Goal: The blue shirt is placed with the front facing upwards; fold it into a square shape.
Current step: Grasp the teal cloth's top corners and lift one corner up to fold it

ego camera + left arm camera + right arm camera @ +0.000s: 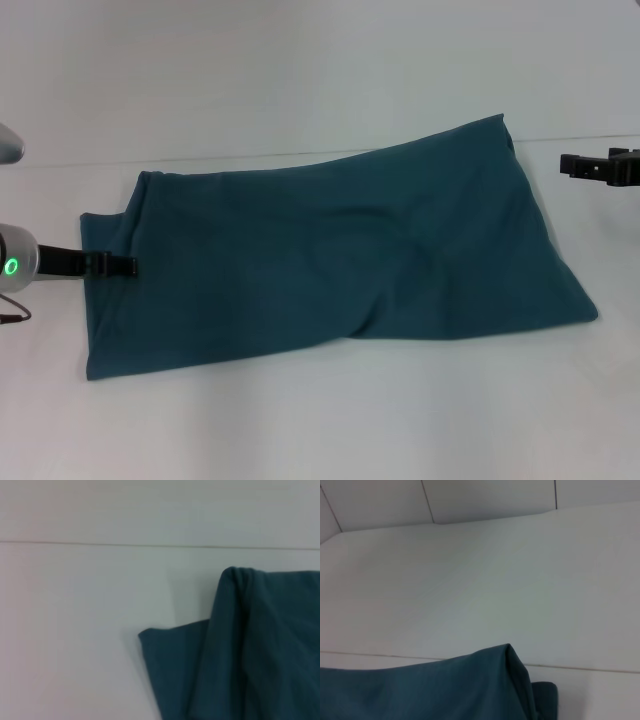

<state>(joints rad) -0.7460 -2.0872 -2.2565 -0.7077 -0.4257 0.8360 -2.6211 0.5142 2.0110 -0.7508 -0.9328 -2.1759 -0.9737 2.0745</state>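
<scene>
The blue shirt (330,260) lies on the white table as a long, plain teal band running from the near left to the far right, with no lettering showing. Its left end has a folded layer on top of a lower one that sticks out (170,655). My left gripper (128,266) reaches in from the left and sits over that left edge of the shirt. My right gripper (566,165) hovers at the far right, apart from the cloth, just beyond the shirt's far right corner (507,652).
The white table (320,430) spreads bare in front of the shirt and to both sides. A thin seam (60,163) crosses the table, which goes on behind it to a pale panelled wall (485,500).
</scene>
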